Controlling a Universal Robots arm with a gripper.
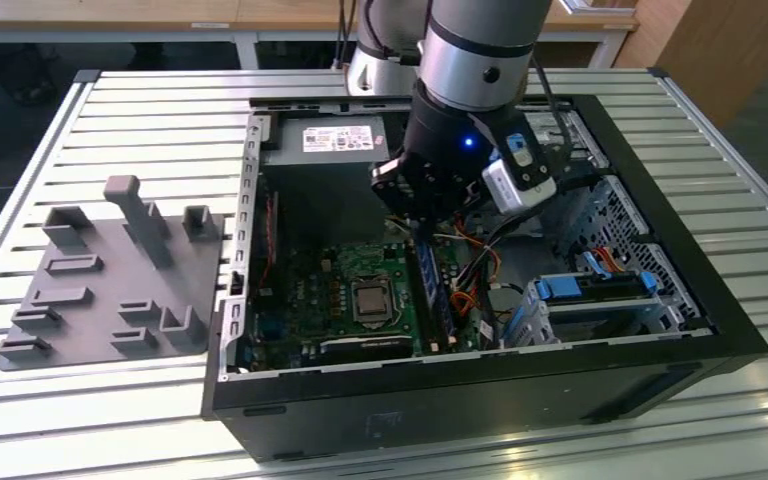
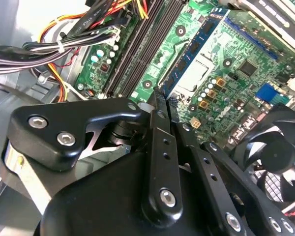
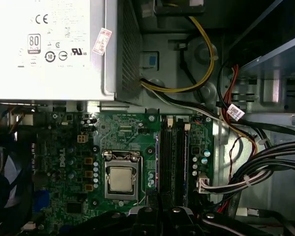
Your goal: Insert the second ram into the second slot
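Note:
The second ram [image 1: 428, 295] is a long dark-blue stick held on edge above the memory slots, inside the open computer case [image 1: 704, 300]. In the second wrist view the ram [image 2: 196, 49] runs away from the fingertips, and two dark slots [image 2: 137, 49] beside it hold nothing. My gripper [image 1: 420, 232] hangs over the stick's end nearest the power supply. Its black fingers [image 2: 157, 123] are shut together on that end of the stick, gripper [image 2: 163, 101]. In the first wrist view the gripper [image 3: 160, 209] sits just below the row of slots [image 3: 172, 162].
A silver power supply [image 1: 337, 140] fills the far end of the case. Bundled cables [image 2: 73, 39] lie beside the slots, and a black fan [image 2: 278, 152] sits past the CPU socket. Blue drive-bay tabs [image 1: 598, 290] are at the exterior view's right. A grey fixture [image 1: 117, 270] stands outside the case.

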